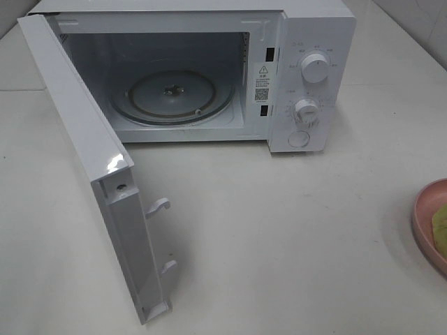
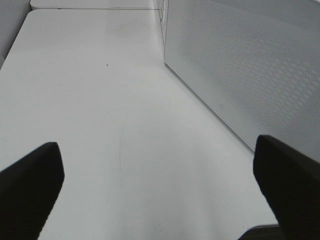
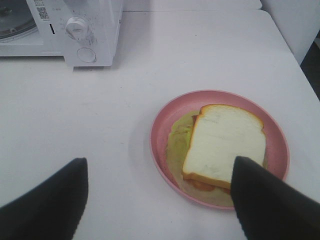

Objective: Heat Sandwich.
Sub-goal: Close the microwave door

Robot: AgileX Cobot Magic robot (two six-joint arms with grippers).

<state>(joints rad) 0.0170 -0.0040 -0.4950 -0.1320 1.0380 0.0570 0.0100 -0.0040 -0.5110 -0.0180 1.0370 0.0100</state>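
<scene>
Approaching the sandwich (image 3: 224,145) on its pink plate (image 3: 162,120), right of the open microwave (image 1: 307,42) on the surface (image 1: 279,237). Right gripper (image 3: 160,200) and left gripper (image 2: 155,185) fingers spread, empty. Next move likely requires gripping the plate rim.

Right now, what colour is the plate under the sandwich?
Pink; the plate holds the white-bread sandwich, clearest in the right wrist view.

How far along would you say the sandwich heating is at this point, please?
Done: the microwave door stands open, its turntable bare. In hand: the open right hand hovers by the sandwich on its pink plate. Left: grasping, loading, closing, setting the dials.
</scene>
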